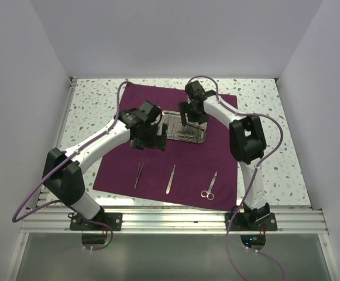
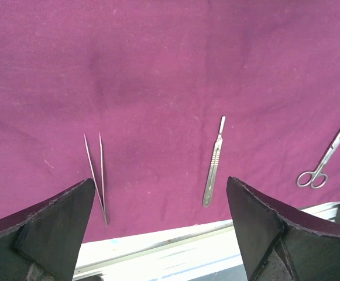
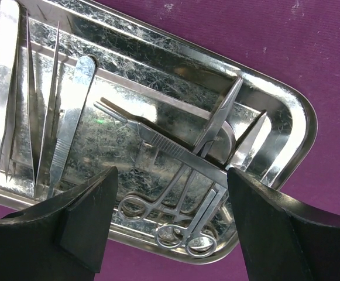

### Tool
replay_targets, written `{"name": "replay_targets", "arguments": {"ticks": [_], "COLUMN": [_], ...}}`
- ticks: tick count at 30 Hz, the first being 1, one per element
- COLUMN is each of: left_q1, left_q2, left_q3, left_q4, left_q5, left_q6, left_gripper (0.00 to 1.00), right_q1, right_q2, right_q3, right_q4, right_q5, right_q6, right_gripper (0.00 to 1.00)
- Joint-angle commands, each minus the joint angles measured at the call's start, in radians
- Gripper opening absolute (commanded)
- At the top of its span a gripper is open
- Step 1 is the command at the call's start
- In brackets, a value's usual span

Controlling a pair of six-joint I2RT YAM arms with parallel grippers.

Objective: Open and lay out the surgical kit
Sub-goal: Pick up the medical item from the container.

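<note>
**Spread black fingers above the tray: handling thin, slippery steel**

Looking down between the fingers of the right gripper [image 3: 171,181], standing wide apart and gripping nothing, just above the steel tray [image 3: 289,111]. Finding the kit already unfolded: lying flat as a purple cloth [image 2: 170,70], carrying the tray near its middle, and showing tweezers [image 2: 96,175], a scalpel handle [image 2: 213,170] and scissors [image 2: 325,161] in a row near the front edge. Seeing the left gripper [image 2: 161,187] released too, hanging above the cloth left of the tray, touching nothing. Waiting inside the tray: spare tweezers [image 3: 64,129] and crossed ring-handled scissors [image 3: 158,208].

Judging these pieces as light, stiff, thin and very slippery, probably sliding on the polished metal. Taking one by the middle of its shaft, across the narrow side, seeming safest. Expecting the crossed scissors to be dragging each other.

Not finding any readable brand, label or writing.
</note>
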Motion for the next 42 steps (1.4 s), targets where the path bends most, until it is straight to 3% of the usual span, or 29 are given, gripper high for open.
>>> {"name": "replay_targets", "arguments": {"ticks": [1,11,14,17,18,20,21,25,33,42], "left_q1": [0.009,0.015,0.017,0.017,0.018,0.020,0.018,0.020,0.020,0.020], "left_q2": [0.007,0.029,0.037,0.044,0.046,0.050,0.050,0.052,0.052,0.038], "left_q3": [0.033,0.045,0.050,0.048,0.048,0.048,0.048,0.044,0.038,0.035], "left_q4": [-0.012,-0.020,-0.020,-0.013,-0.012,-0.009,-0.006,0.005,0.020,0.028], "left_q5": [-0.012,-0.011,-0.009,-0.008,-0.008,-0.005,-0.005,-0.003,0.000,0.003], "left_q6": [0.030,0.044,0.047,0.050,0.050,0.050,0.052,0.052,0.050,0.057], "left_gripper": [0.97,0.95,0.95,0.94,0.95,0.94,0.94,0.93,0.91,0.90], "right_q1": [0.003,0.003,0.002,0.003,0.002,0.003,0.002,0.003,0.002,0.002], "right_q2": [0.015,0.091,0.094,0.083,0.081,0.074,0.069,0.048,-0.004,-0.060], "right_q3": [0.013,0.068,0.056,0.020,0.013,-0.015,-0.024,-0.072,-0.064,0.091], "right_q4": [0.013,-0.010,-0.012,-0.009,-0.006,-0.007,-0.007,0.001,-0.027,-0.137], "right_q5": [-0.027,-0.030,-0.030,-0.030,-0.030,-0.027,-0.025,-0.022,0.013,0.039], "right_q6": [-0.015,-0.010,-0.003,0.000,0.000,0.002,0.002,0.002,0.005,0.029], "right_gripper": [0.79,0.77,0.71,0.56,0.46,0.38,0.30,0.12,0.07,0.07]}}
